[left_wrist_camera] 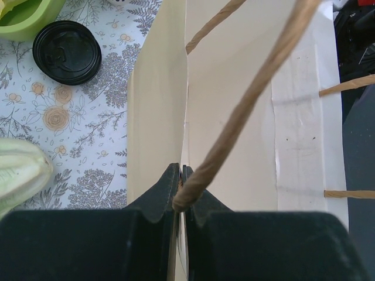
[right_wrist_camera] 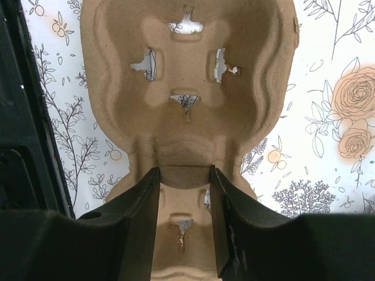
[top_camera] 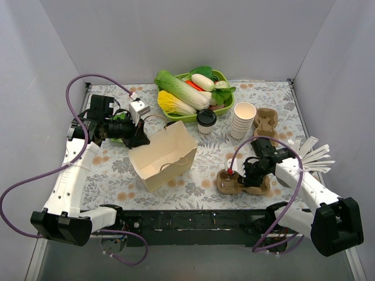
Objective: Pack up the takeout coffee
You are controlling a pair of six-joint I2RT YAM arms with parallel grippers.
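The takeout coffee (top_camera: 205, 121), a cream cup with a black lid (left_wrist_camera: 67, 51), stands upright behind the open paper bag (top_camera: 164, 155). My left gripper (top_camera: 140, 139) is at the bag's left rim. In the left wrist view the left gripper (left_wrist_camera: 181, 171) is shut on the bag wall (left_wrist_camera: 158, 105), with the twine handle (left_wrist_camera: 246, 105) caught in the pinch. My right gripper (top_camera: 246, 175) is low over a brown pulp cup carrier (top_camera: 225, 182) at the front right. Its jaws press on both sides of the centre ridge of the carrier (right_wrist_camera: 181, 126), so the right gripper (right_wrist_camera: 184, 172) grips the carrier.
A stack of lidless cups (top_camera: 243, 120) and a second carrier (top_camera: 265, 124) stand behind the right arm. A green tray (top_camera: 221, 76) of vegetables sits at the back. White sticks (top_camera: 316, 155) fan out at the right edge. A pale cabbage (left_wrist_camera: 20, 170) lies in the tray.
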